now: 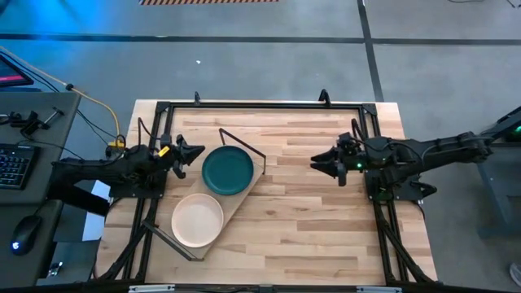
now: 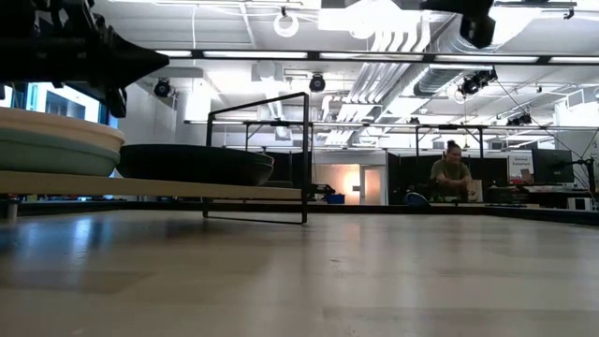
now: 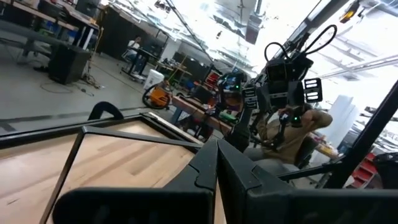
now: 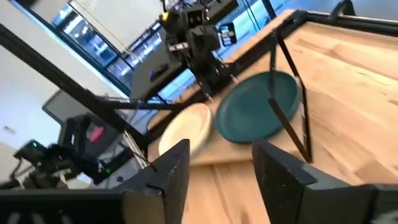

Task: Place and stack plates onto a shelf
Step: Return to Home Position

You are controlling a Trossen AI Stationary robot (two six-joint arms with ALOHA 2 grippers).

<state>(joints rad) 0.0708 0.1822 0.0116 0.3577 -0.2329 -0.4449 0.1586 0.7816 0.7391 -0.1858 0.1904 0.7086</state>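
Left gripper [image 1: 193, 154]: fingers closed together, holding nothing, just beside the teal plate [image 1: 228, 170]. Right gripper [image 1: 316, 163]: fingers narrowly parted, holding nothing, over the table [image 1: 326, 228], well apart from the shelf [image 1: 236, 200]. The teal plate and cream plate [image 1: 198, 220] lie side by side on the shelf. The cream plate rests on the green plate [image 2: 47, 154].

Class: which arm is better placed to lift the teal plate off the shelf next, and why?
Probably left: the left gripper hangs beside the teal plate on the shelf; the right gripper is farther off.
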